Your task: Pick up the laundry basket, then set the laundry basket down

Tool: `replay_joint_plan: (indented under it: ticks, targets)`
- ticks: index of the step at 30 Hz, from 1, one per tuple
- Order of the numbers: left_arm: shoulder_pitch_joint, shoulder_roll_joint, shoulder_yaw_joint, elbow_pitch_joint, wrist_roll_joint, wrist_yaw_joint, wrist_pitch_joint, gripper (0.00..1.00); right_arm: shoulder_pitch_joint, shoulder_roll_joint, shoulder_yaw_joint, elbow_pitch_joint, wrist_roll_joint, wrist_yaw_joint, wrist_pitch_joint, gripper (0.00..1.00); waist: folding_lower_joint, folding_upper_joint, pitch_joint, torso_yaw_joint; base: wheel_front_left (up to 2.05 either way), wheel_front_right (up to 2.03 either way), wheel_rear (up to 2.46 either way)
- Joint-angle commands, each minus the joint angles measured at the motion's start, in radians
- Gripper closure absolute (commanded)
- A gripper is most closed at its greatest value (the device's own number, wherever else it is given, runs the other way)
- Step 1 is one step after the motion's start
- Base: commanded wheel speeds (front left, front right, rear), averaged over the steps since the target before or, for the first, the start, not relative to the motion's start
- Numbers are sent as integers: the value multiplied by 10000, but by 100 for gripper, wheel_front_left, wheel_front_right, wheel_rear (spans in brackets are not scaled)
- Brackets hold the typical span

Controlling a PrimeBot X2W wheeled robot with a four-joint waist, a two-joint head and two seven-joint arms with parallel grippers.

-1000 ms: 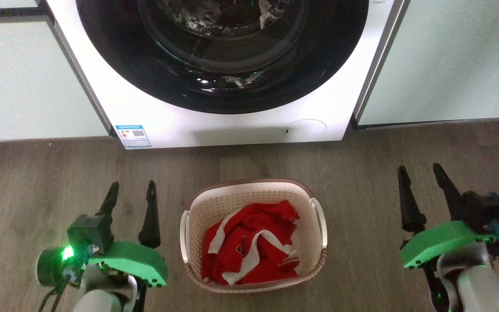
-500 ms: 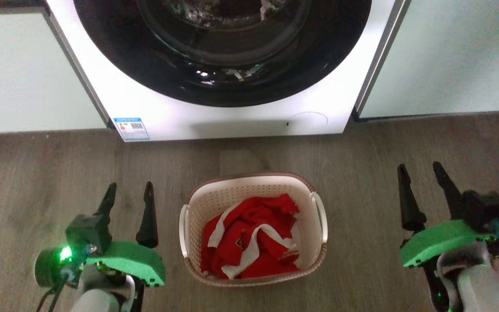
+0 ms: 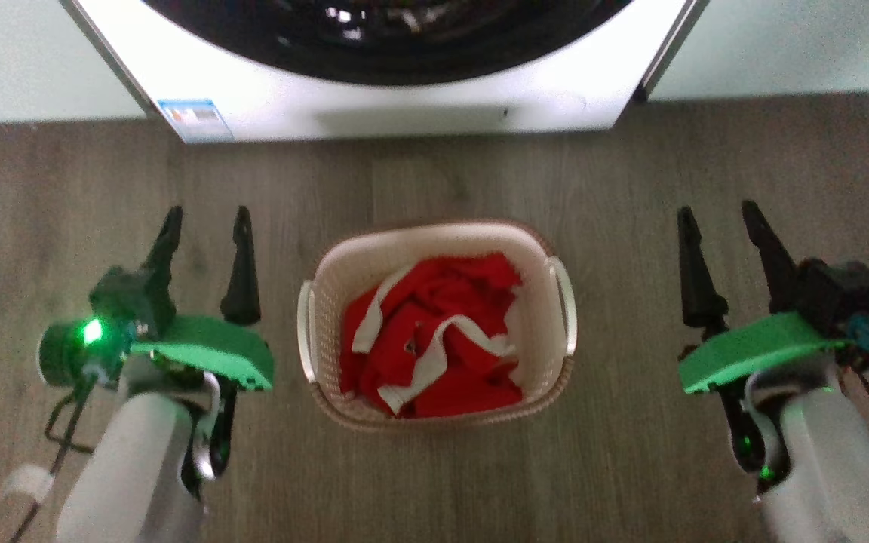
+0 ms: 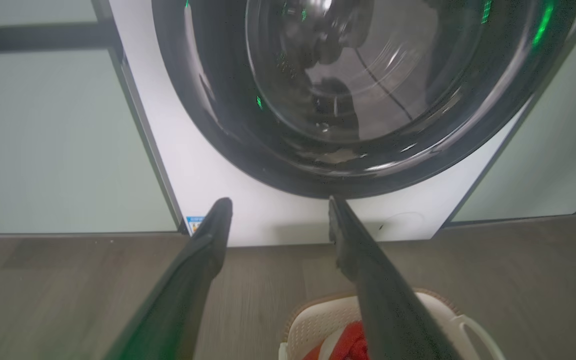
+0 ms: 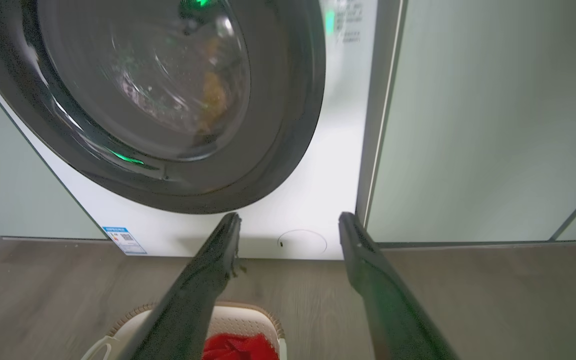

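Note:
The laundry basket point(image 3: 536, 302), cream-white with a brown rim and white loop handles, stands on the wood floor in the middle of the head view, holding red and white clothing point(image 3: 434, 339). My left gripper point(image 3: 206, 221) hangs open to the basket's left, clear of the left handle point(image 3: 304, 332). Off to the right my right gripper point(image 3: 714, 216) is open too, well apart from the right handle point(image 3: 564, 305). The left wrist view shows the basket point(image 4: 318, 325) at its bottom beside the open left gripper point(image 4: 279, 210). In the right wrist view the basket point(image 5: 240, 315) sits low behind the open right gripper point(image 5: 289, 220).
A white front-loading washing machine point(image 3: 404, 98) with a dark round door point(image 4: 348, 90) stands just beyond the basket. Pale cabinet panels point(image 3: 781, 45) flank it on both sides. Wood floor point(image 3: 442, 483) stretches all around the basket.
The head view has tilted downward, so the washer slid up the picture and the basket sits higher. Both grippers stay open beside the basket, which rests on the floor as before.

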Motion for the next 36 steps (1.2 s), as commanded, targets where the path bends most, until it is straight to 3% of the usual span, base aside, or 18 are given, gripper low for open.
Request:
replay_joint_plan:
  ticks: [1,11,24,36]
  targets:
    - [-598,146,430,27,-36,-88,-73,0,-326,43,315,-139,98,-17,-136,0,0,0,771,-69,0,0,0]
    - [-2272,-225,334,2694,-376,-766,-618,0,-1542,-9,790,1249,158,-17,-529,0,0,0,2069,-137,0,0,0]
    - [-4068,-710,-31,6539,-781,-2049,-929,0,-2699,91,1202,3240,212,-17,-1039,0,0,0,3653,-141,0,0,0]
    - [-5085,-918,-72,8963,-997,-2688,-1134,0,-3260,226,1523,4234,270,-17,-1177,0,0,0,4622,-221,0,0,0]
